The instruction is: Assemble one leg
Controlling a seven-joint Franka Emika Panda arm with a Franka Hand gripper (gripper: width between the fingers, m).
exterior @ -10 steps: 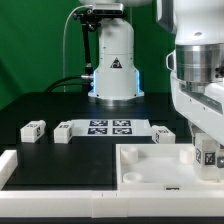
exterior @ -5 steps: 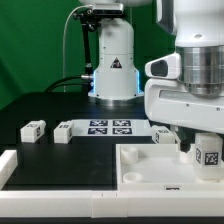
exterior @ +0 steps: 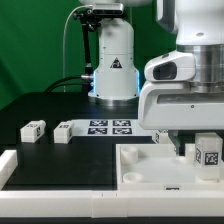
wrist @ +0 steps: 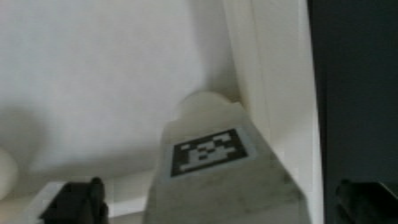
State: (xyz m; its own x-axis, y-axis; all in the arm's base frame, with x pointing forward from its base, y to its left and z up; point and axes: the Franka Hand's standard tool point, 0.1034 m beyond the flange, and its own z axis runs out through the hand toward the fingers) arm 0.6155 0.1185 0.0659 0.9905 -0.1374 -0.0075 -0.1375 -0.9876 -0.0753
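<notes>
Pincer [wrist: 210,200] spread wide, its fingers either side of the leg [wrist: 217,150].

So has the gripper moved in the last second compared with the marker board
No. In the exterior view the gripper has only turned on the spot. Its open jaws stay either side of the leg.

The exterior view is evenly and brightly lit against a green backdrop [exterior: 40,50]; a blue-white glow is seen at the arm's base [exterior: 112,92]. The near arm housing [exterior: 190,90] is rendered soft, out of focus. Both pictures are coarse and low in detail. The wrist view is dimmer and blurred, with soft grey shadows spread over the white panel [wrist: 107,80].
</notes>
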